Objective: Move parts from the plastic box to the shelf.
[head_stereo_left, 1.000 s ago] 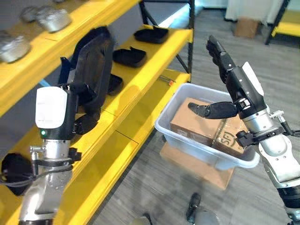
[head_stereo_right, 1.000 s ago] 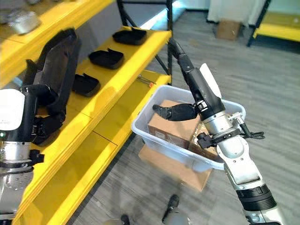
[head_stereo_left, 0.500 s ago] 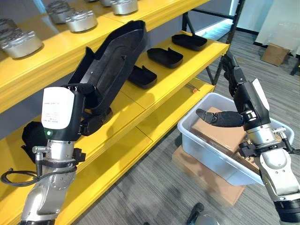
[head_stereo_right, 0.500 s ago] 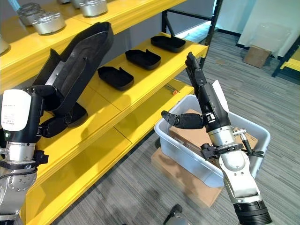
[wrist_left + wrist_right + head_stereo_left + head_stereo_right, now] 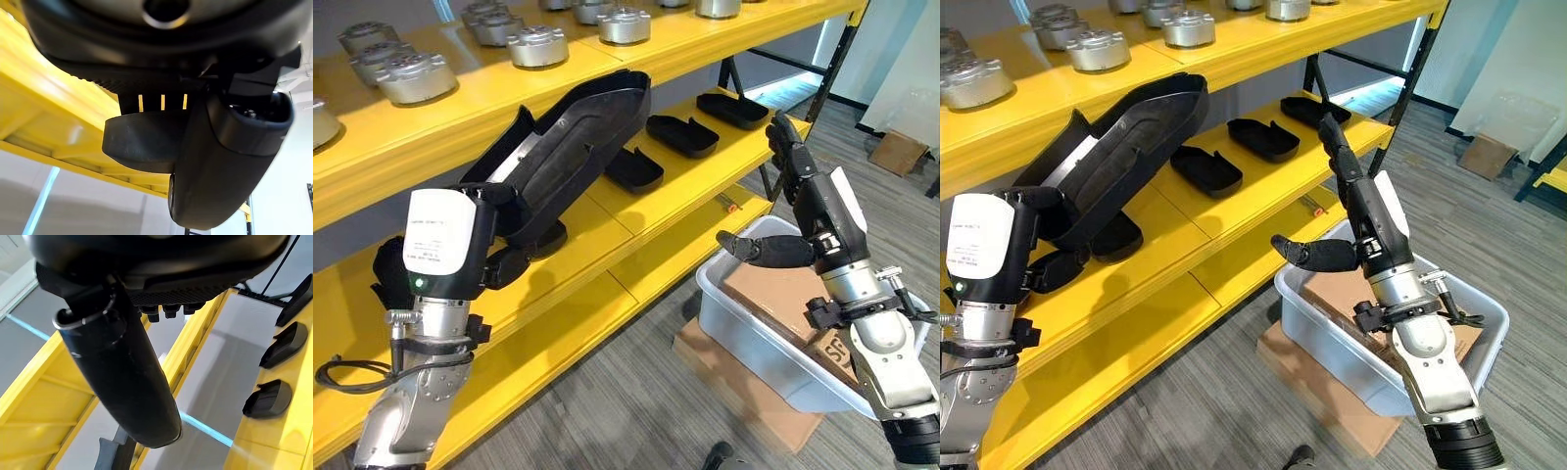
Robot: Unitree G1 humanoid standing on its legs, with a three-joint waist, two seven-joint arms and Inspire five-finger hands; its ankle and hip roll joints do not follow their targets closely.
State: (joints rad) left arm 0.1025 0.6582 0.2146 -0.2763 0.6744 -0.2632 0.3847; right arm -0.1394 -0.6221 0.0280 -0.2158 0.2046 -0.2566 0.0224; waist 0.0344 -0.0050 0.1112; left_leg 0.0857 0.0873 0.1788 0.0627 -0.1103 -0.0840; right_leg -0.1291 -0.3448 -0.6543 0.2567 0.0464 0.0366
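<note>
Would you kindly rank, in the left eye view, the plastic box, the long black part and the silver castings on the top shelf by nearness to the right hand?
1. Plastic box, directly beneath the right hand.
2. Long black part, to its left, gripped by the left hand.
3. Silver castings, farthest, upper left.

The long black part (image 5: pixel 563 147) hides the left hand's (image 5: pixel 504 230) fingers and some shelf (image 5: pixel 636 211) behind

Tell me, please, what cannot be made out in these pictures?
- Under the cardboard box in the plastic box: whether parts remain there, both eye views.
- Lower end of the long black part: hidden by the left hand curled round it.
- Silver parts on the top shelf: some cut off by the picture's edge.
</note>
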